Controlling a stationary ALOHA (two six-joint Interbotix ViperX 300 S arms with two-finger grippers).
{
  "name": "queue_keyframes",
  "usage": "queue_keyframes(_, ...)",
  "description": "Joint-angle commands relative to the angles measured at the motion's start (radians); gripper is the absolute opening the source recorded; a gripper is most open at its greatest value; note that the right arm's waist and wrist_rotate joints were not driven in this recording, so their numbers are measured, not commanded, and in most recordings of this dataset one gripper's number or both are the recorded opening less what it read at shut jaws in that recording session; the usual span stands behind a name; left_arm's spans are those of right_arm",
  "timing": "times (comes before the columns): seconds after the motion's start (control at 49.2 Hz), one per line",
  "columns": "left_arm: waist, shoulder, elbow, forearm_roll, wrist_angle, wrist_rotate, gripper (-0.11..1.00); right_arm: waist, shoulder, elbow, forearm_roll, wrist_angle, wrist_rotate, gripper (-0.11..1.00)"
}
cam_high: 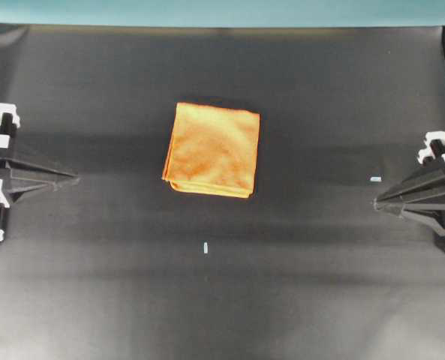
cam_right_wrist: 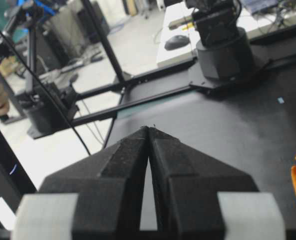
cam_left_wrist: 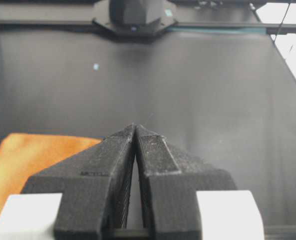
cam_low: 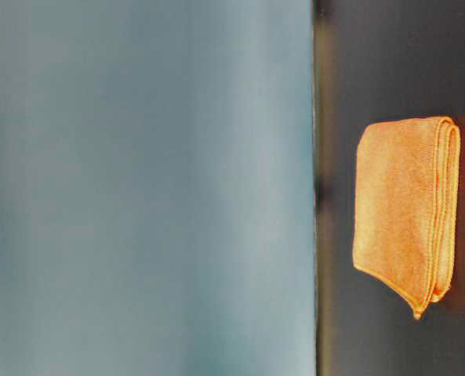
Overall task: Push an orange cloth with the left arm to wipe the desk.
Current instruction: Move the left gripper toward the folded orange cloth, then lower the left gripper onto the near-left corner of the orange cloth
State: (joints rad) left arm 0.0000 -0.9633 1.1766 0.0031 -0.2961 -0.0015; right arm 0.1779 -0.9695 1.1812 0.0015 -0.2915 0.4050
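Cloth: orange cloth (cam_high: 211, 149) lies folded flat mid-table (cam_high: 207, 300).
Bearing: it sits well right of my left pincer (cam_high: 70, 178), slightly above its line in the overhead view.
Pincer: my jaws are closed, holding nothing.

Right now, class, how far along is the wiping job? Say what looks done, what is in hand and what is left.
Done: nothing visible; the orange cloth lies folded mid-desk, untouched. In hand: nothing; the left gripper is shut, empty, parked at the left edge, apart from the cloth. The right gripper sits shut at the right edge. Left: reaching the cloth and pushing it across the desk.
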Motion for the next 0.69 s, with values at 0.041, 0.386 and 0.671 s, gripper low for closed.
queue_keyframes(0.041, 0.002, 0.077, -0.011, 0.040, -0.006, -0.006, 0.07, 0.000, 0.006, -0.009, 0.002, -0.005, 0.000, 0.05)
queue_keyframes(0.386, 0.118, 0.407, -0.078, 0.041, -0.152, -0.006, 0.00, 0.000, 0.005, 0.011, 0.002, 0.055, -0.002, 0.00)
queue_keyframes(0.671, 0.232, 0.687, -0.178, 0.040, -0.259, -0.005, 0.16, 0.000, -0.023, 0.025, 0.002, 0.069, 0.000, 0.00)
